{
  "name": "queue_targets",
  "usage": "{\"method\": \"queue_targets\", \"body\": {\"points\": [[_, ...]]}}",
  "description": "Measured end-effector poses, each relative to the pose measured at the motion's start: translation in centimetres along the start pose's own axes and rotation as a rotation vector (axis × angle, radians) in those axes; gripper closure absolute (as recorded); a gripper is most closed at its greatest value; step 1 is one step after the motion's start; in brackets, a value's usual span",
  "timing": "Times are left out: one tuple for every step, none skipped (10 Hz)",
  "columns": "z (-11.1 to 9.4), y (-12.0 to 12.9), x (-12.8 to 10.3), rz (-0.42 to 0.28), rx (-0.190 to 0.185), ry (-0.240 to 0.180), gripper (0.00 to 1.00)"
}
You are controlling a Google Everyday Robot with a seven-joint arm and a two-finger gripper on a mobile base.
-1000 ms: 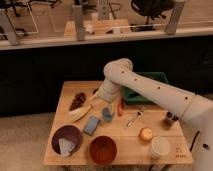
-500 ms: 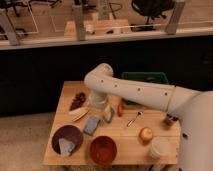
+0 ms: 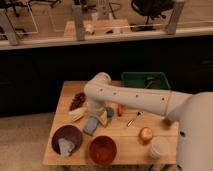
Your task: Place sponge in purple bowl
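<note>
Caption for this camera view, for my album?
End effector poised over the sponge, purple bowl close beside it.

the white arm (image 3: pixel 140 100) reaches out from the robot's pale body (image 3: pixel 196 131) at the right edge of the view and runs leftward and slightly upward across the desk (image 3: pixel 127 146) to a rounded elbow (image 3: pixel 100 84) over the far left part of the top. from that elbow the forearm turns sharply and points almost straight down, with the wrist tucked close under the joint. the pincer (image 3: pixel 97 115) hangs at its end, low over the left-middle of the desk, its fingers spread wide.
</note>
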Motion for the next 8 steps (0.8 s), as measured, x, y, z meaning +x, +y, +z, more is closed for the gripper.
{"method": "queue_targets", "body": {"points": [[0.7, -0.4, -0.1, -0.015, -0.004, 0.003, 0.2], [1.3, -0.6, -0.1, -0.021, -0.015, 0.011, 0.2], [1.9, -0.8, 0.0, -0.024, -0.022, 0.017, 0.2], [3.3, -0.6, 1.3, -0.012, -0.022, 0.03, 0.2], [4.0, -0.7, 2.3, -0.009, -0.016, 0.039, 0.2], [4.9, -1.2, 3.2, -0.019, -0.013, 0.05, 0.2], [5.5, -1.8, 3.6, -0.035, -0.012, 0.063, 0.2], [6.0, -2.1, 3.7, -0.045, -0.012, 0.069, 0.2]]}}
